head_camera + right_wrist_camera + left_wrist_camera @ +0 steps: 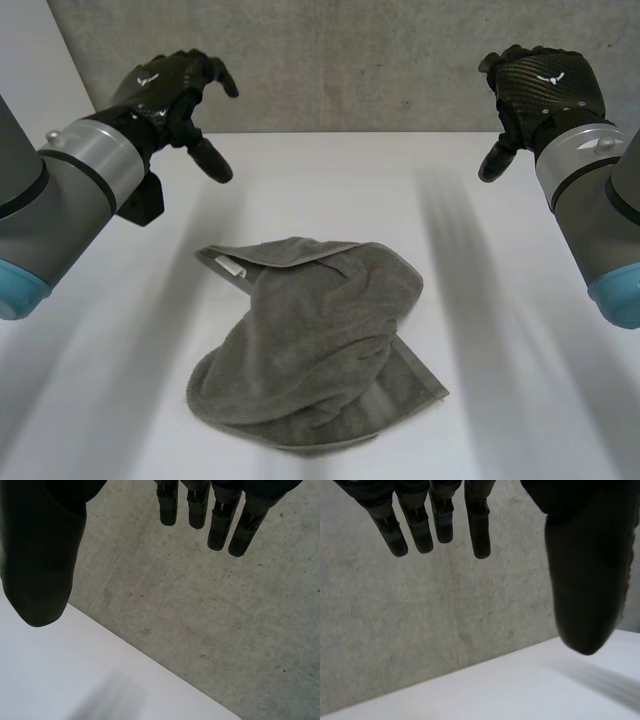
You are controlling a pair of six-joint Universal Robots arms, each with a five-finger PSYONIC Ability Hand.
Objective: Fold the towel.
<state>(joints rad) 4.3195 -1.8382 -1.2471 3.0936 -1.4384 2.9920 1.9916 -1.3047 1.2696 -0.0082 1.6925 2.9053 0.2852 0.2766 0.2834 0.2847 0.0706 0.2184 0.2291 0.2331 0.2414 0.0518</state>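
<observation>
A grey towel (315,340) lies crumpled in a loose heap on the white table (500,400), in the middle toward the front, with a small white label near its far left corner. My left hand (170,90) hovers high at the back left, well away from the towel, open with relaxed fingers (477,525) and thumb (585,580) holding nothing. My right hand (540,90) hovers high at the back right, also open and empty, its fingers (220,525) and thumb (40,560) spread apart.
A grey concrete wall (350,60) stands behind the table's far edge, which runs just beyond both hands. Bare white tabletop surrounds the towel on all sides.
</observation>
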